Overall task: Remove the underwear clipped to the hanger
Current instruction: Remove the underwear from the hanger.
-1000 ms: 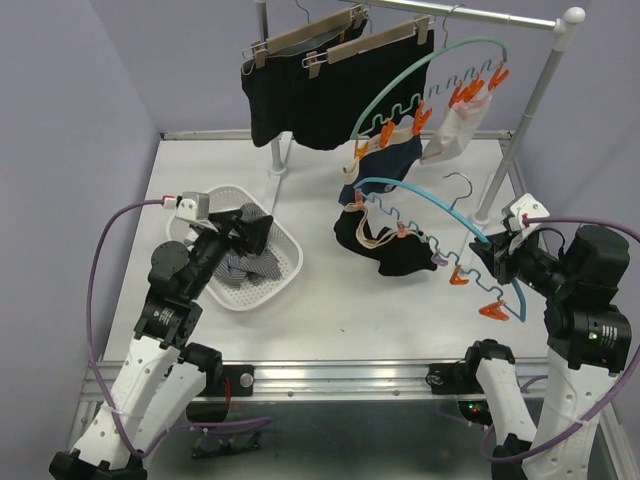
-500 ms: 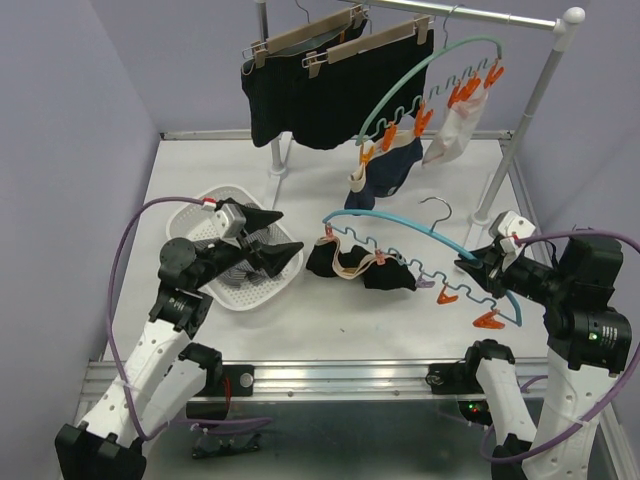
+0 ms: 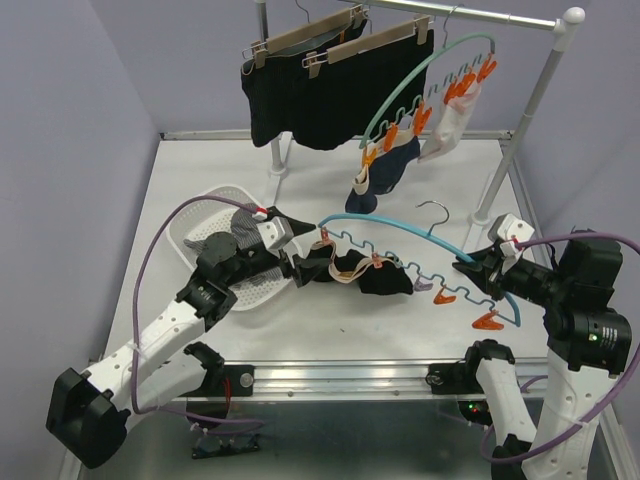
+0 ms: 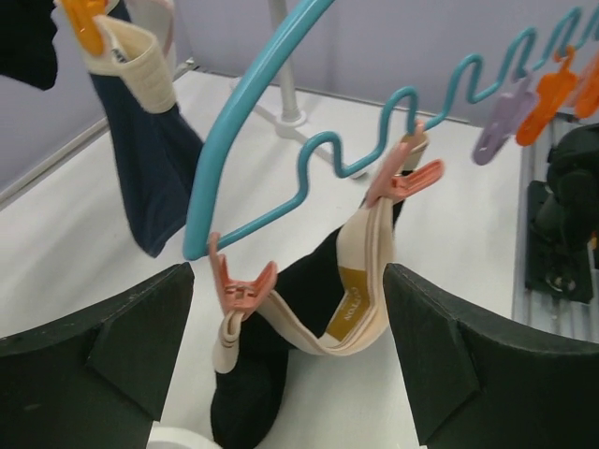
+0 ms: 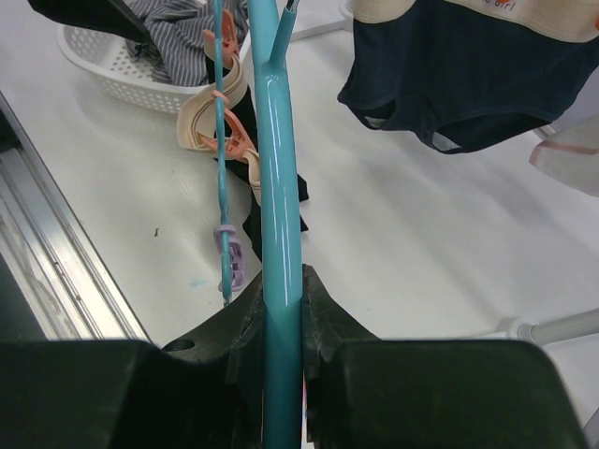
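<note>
On the waistband label (image 4: 348,313), lettering fairly large; black underwear (image 4: 245,407) partly beyond the lower edge.

The teal hanger (image 5: 279,187) looks smooth and glossy, like coated wire, and its pink clips (image 4: 241,290) are matt plastic. The black underwear (image 4: 245,402) is soft matt cloth with a ribbed beige elastic waistband (image 4: 374,243). The white basket (image 3: 205,222) is perforated plastic, the table (image 3: 400,330) smooth matt white, the rail (image 3: 500,16) shiny metal.

Bright even overhead light, faint soft shadows, wrist views blurred close-up
</note>
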Robot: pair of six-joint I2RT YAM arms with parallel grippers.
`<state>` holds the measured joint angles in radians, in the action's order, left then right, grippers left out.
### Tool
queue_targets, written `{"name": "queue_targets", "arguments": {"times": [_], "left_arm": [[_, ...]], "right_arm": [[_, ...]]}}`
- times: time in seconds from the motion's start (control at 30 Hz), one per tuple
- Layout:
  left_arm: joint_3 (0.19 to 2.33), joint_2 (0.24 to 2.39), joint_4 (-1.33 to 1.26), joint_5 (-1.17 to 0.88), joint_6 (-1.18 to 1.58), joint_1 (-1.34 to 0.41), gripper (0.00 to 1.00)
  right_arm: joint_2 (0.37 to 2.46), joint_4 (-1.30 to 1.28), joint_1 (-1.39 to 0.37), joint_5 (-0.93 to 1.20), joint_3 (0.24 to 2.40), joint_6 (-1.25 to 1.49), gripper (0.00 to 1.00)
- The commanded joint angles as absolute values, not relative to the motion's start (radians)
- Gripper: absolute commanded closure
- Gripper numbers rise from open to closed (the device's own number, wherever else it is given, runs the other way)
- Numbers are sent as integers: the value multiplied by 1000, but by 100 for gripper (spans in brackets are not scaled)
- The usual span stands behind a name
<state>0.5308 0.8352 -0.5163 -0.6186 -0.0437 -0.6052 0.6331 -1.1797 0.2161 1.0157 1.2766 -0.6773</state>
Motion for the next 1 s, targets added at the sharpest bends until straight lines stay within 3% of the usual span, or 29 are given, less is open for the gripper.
{"name": "queue_targets", "arguments": {"times": [0.0,0.37,0.97], "left_arm": [[517,857,-586,-515,-146,-611,7],[494,883,-647,-478,-160,-612,8],[542,1014,-744,-511,-124,-660,25]], "right_arm": [[612,-1141,222,1066,1312,-681,99],[598,-1141,222,1072,1293,-689,99],[586,-1141,222,1075,1276,-689,99]]}}
